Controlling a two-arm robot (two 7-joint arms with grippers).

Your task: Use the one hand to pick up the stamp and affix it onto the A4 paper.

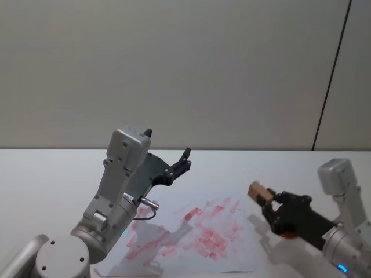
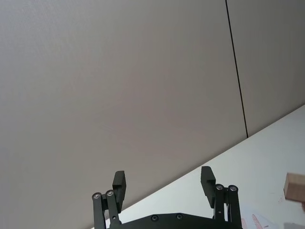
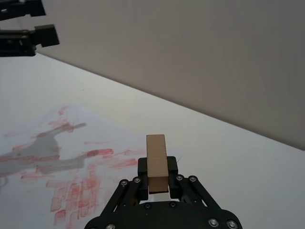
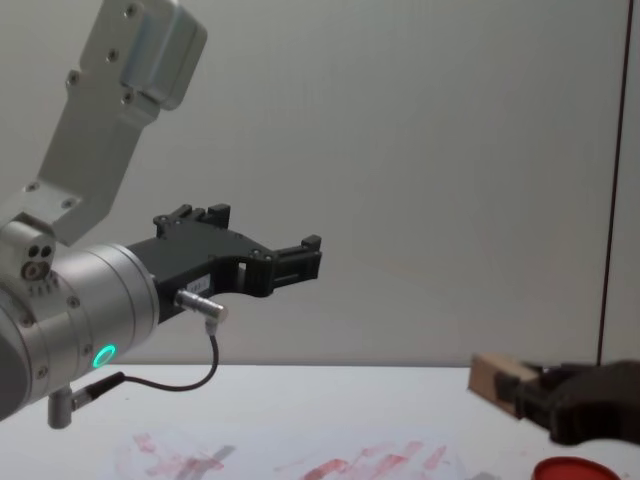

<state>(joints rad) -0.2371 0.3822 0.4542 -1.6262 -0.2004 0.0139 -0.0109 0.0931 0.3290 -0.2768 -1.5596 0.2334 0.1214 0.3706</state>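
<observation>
The right hand [image 3: 157,178] squeezes the stamp [image 3: 156,153], up beside the paper [image 1: 229,255]. The left hand [image 2: 164,183] has its fingers apart.

Silver-grey arms [image 1: 119,174] carry a black screw-studded left end effector [image 2: 163,176] and right end effector [image 3: 157,177].

stamp [image 1: 259,190]: tan wood block, in right hand [image 1: 269,200] | A4 paper [image 1: 200,234]: flat, red-smeared
</observation>
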